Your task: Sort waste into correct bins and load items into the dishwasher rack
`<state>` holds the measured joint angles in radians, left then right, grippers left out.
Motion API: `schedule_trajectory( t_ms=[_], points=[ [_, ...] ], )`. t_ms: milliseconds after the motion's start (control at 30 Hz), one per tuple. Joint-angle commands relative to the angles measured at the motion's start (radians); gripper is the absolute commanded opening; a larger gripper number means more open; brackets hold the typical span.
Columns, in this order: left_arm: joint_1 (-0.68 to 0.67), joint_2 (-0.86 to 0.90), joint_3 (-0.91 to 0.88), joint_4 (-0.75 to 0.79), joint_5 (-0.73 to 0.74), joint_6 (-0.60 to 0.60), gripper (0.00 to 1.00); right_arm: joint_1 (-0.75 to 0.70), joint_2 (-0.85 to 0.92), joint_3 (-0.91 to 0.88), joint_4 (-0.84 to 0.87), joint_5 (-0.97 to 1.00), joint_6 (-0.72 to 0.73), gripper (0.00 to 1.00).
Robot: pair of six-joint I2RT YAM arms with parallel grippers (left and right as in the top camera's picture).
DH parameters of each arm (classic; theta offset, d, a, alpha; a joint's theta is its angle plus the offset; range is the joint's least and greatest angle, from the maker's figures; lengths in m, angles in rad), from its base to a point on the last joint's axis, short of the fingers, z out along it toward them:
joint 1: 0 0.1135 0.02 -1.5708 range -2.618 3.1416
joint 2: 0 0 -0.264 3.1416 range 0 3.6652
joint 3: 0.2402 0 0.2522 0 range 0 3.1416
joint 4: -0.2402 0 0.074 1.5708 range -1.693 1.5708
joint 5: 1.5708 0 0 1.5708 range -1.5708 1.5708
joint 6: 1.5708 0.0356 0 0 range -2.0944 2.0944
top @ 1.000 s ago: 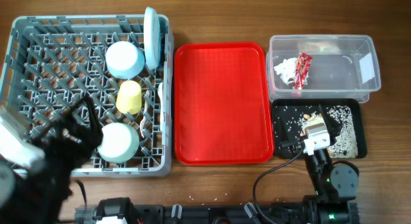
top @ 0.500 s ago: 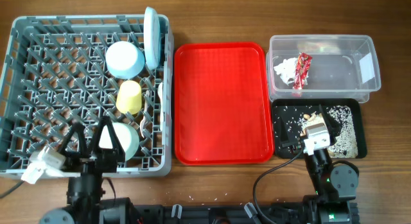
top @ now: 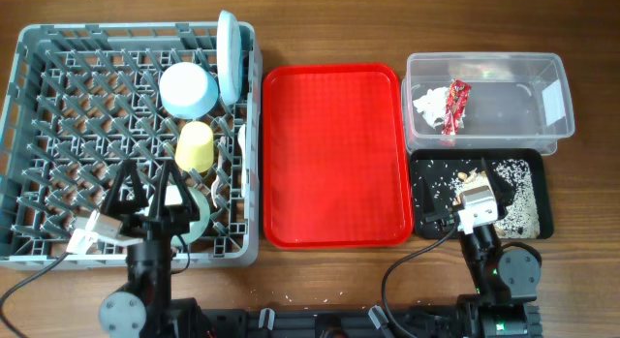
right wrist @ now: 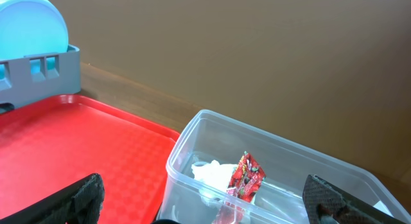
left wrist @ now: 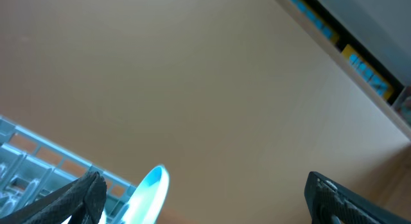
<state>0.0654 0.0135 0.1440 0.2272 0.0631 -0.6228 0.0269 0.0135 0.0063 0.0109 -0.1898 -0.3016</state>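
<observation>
Hanging wide open and empty over the large grey pegged plastic dishwasher rack (top: 29, 135), the left fingers (top: 124, 188) could, I judge, clip the light blue round bowl (top: 201, 220) beneath them near the rack's front edge, or the small yellow cup (top: 196, 144). The right fingers (right wrist: 80, 198) gape empty too. Counted: two bowls, with the second bowl (top: 189, 89) farther back; one light blue round plate (top: 228, 57) at the rack's far right corner; one cup; and one crumpled white paper napkin (top: 426, 104) and one red shiny wrapper (top: 455, 106) in the clear plastic tub (top: 557, 76).

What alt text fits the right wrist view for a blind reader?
A clear plastic tub holds a crumpled white napkin and a red wrapper. Left of it lies a red tray, with a corner of the grey rack and an upright light blue plate beyond.
</observation>
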Motion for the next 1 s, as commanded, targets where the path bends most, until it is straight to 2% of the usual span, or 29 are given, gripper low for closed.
schedule_trajectory(
  t_ms=[0,167,367,467,667,833,967],
  points=[
    [-0.004,-0.01,-0.07,0.026,-0.016,0.013,1.0,-0.005,-0.01,-0.001,0.003,0.006,-0.01,1.0],
    [-0.004,-0.01,-0.135,0.024,-0.017,0.016,1.0,-0.005,-0.01,-0.001,0.003,0.006,-0.01,1.0],
    [-0.004,-0.01,-0.138,-0.082,-0.032,0.028,1.0,-0.005,-0.01,-0.001,0.003,0.006,-0.01,1.0],
    [-0.004,-0.01,-0.138,-0.138,-0.031,0.108,1.0,-0.005,-0.01,-0.001,0.003,0.006,-0.01,1.0],
    [-0.004,-0.01,-0.138,-0.306,-0.031,0.366,1.0,-0.005,-0.01,-0.001,0.003,0.006,-0.01,1.0],
    [-0.027,-0.01,-0.138,-0.304,-0.023,0.629,1.0,-0.005,-0.01,-0.001,0.003,0.006,-0.01,1.0],
    [-0.044,-0.01,-0.138,-0.304,-0.024,0.709,1.0,-0.005,-0.01,-0.001,0.003,0.006,-0.01,1.0]
  ],
)
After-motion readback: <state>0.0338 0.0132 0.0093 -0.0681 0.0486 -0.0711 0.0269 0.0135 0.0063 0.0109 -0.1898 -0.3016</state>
